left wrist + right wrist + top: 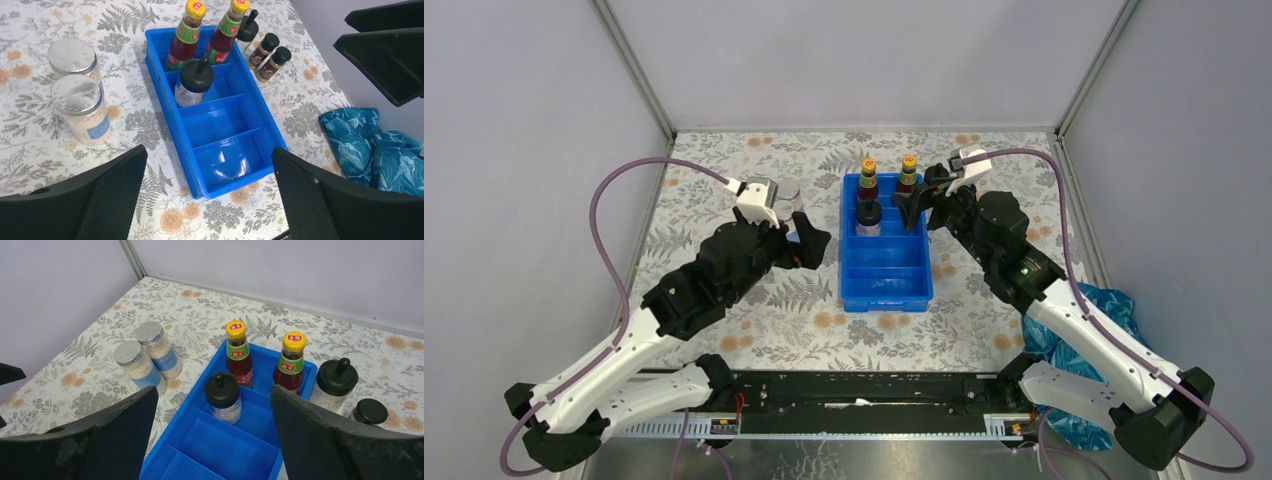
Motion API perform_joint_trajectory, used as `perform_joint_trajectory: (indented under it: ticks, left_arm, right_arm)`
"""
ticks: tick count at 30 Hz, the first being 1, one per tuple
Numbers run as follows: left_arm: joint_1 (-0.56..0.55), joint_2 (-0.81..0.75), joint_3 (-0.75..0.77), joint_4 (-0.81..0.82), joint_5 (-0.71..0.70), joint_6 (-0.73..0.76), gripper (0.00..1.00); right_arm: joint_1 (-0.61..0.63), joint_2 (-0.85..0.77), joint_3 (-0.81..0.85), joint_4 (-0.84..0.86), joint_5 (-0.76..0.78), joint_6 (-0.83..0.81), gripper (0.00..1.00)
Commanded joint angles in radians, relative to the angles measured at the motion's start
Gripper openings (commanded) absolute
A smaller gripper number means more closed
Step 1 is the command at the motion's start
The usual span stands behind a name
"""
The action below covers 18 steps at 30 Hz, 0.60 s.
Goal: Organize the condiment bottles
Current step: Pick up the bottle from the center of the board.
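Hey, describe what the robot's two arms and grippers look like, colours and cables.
Both arms match: the left arm and right arm have white links near the bases and bulky black links farther out. A purple cable loops along each to a white wrist housing. The left gripper and right gripper have broad black fingers with finely textured faces.

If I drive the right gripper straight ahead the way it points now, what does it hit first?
Probably the clear black-capped bottle standing in the blue tray. In the wrist view it sits centred between the open fingers of the right gripper. Depth is hard to judge, though.
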Motion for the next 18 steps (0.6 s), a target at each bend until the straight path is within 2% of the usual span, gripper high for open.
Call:
perform_joint_trajectory:
  ticks: [1,4,8,16,18]
  left_arm:
    - [-0.002,0.040,0.063,0.027,-0.024,0.077,0.98]
    - [0.013,0.135,0.143,-0.072,-0.067,0.109,0.98]
    - [0.065,0.201,0.180,-0.112,-0.065,0.136,0.99]
    - [0.384,0.323,0.280,-0.167,0.088,0.158,0.98]
    - [0.430,0.363,0.304,-0.172,0.107,0.164,0.98]
  right_arm:
    - [-0.006,-0.039,0.013,-0.021,0.005,0.022,0.90]
    - [-0.005,-0.034,0.016,-0.029,-0.023,0.047,0.90]
    - [-0.005,-0.021,0.004,-0.018,-0.044,0.063,0.89]
    - [-0.004,0.043,0.004,-0.071,0.040,0.074,0.90]
    - [-0.005,0.043,-0.017,-0.058,0.045,0.083,0.90]
